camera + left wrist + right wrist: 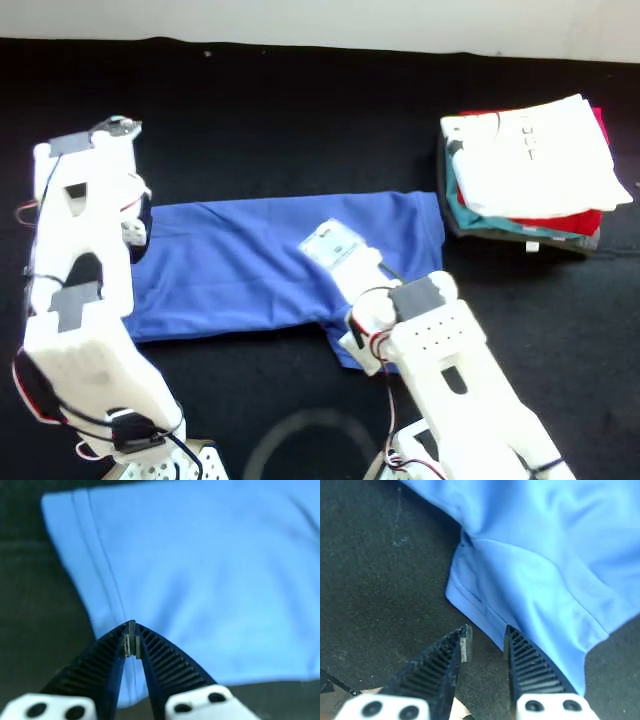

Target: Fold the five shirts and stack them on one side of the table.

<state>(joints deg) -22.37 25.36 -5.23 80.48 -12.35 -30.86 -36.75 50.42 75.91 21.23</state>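
Blue shirt (250,265) spread flat at worktop (300,110) centre. Left tool (131,639) pinched closed on its hem; hidden beneath arm from above. Right tool (486,642) part-open, empty, over sleeve edge. Folded stack (530,170) far right; lower layers unclear.

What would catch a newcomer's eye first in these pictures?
A blue shirt lies spread flat across the middle of the black table. On the table's right side sits a stack of folded shirts, white on top. The left pincer is shut on the shirt's edge; the right pincer hangs open over a sleeve.
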